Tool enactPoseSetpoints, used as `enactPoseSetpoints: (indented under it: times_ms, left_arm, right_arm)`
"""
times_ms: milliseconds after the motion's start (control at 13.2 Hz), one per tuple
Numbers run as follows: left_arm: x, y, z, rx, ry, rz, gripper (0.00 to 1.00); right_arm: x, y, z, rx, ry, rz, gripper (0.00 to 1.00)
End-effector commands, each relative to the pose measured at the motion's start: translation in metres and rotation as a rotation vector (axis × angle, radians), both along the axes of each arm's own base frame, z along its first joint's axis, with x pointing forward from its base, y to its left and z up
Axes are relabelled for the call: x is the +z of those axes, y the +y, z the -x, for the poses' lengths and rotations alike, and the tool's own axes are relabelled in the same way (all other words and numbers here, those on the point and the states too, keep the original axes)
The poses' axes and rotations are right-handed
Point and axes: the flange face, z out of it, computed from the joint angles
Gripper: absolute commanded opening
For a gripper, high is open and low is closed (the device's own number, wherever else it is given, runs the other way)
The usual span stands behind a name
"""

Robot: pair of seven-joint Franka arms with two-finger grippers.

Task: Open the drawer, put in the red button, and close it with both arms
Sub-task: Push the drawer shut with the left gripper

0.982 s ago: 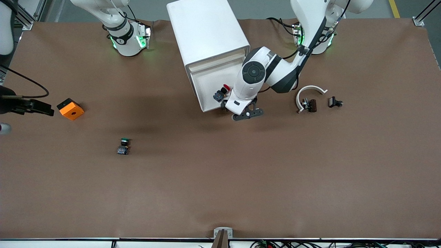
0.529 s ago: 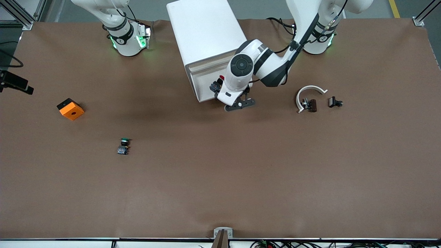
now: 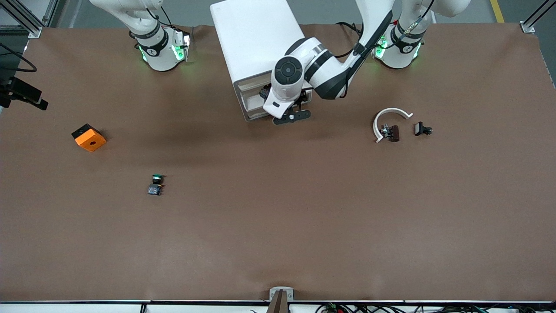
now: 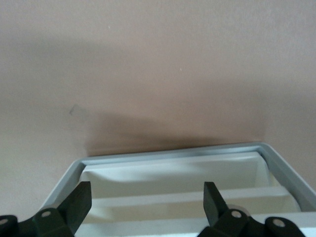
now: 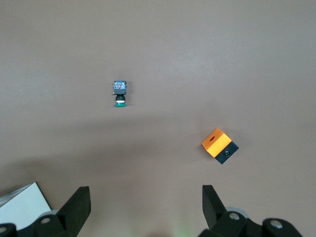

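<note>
Jaws spread: left gripper (over drawer)

On my screen an orange cube with a black base sits on the brown table toward the right arm's end. A green button lies nearer the front camera. Toward the left arm's end I see a white curved band, a dark clip touching it, and a small black part just beside.
</note>
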Motion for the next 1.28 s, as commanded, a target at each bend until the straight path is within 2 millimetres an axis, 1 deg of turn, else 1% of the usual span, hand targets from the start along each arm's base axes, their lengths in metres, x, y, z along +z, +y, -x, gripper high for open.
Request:
enactPoseSetpoints:
  times_ms: [0, 151, 227, 302, 529, 680, 756, 831, 982, 1133, 1209]
  left_arm:
    - [0.003, -0.009, 0.018, -0.001, 0.027, 0.002, 1.00]
    - [0.000, -0.013, 0.024, -0.006, 0.041, 0.006, 1.00]
    - [-0.003, -0.017, 0.030, -0.017, 0.049, 0.005, 1.00]
    - [-0.008, -0.018, 0.032, -0.016, 0.059, 0.002, 1.00]
    - [-0.016, -0.021, 0.030, -0.006, 0.077, 0.005, 1.00]
    - [-0.013, -0.025, 0.023, 0.003, 0.071, 0.018, 1.00]
    - [-0.008, -0.023, 0.013, 0.013, 0.062, 0.025, 1.00]
    - [-0.007, -0.016, 0.000, 0.024, 0.050, 0.026, 1.00]
    - [0.004, 0.009, -0.045, 0.095, 0.026, 0.044, 1.00]
    - [0.021, 0.045, -0.100, 0.151, -0.045, 0.046, 1.00]
    - [0.028, 0.062, -0.118, 0.144, -0.100, 0.019, 1.00]
  right_arm:
    - [0.002, 0.006, 0.019, 0.014, -0.016, 0.001, 1.00]
    - [0.008, 0.006, 0.021, 0.014, -0.030, 0.002, 1.00]
    - [0.012, 0.005, 0.024, 0.014, -0.037, 0.002, 1.00]
    - [0.012, 0.005, 0.026, 0.014, -0.036, 0.002, 1.00]
    - [0.010, 0.006, 0.028, 0.015, -0.031, 0.001, 1.00]
    - [0.009, 0.010, 0.031, 0.021, -0.039, 0.001, 1.00]
    - [0.008, 0.010, 0.031, 0.021, -0.037, 0.001, 1.00]
    - [0.009, 0.010, 0.031, 0.024, -0.039, 0.004, 1.00]
    - [0.010, 0.009, 0.030, 0.028, -0.048, 0.031, 1.00]
    - [0.013, 0.008, 0.031, 0.031, -0.061, 0.034, 1.00]
    - [0.013, 0.008, 0.030, 0.051, -0.064, 0.035, 1.00]
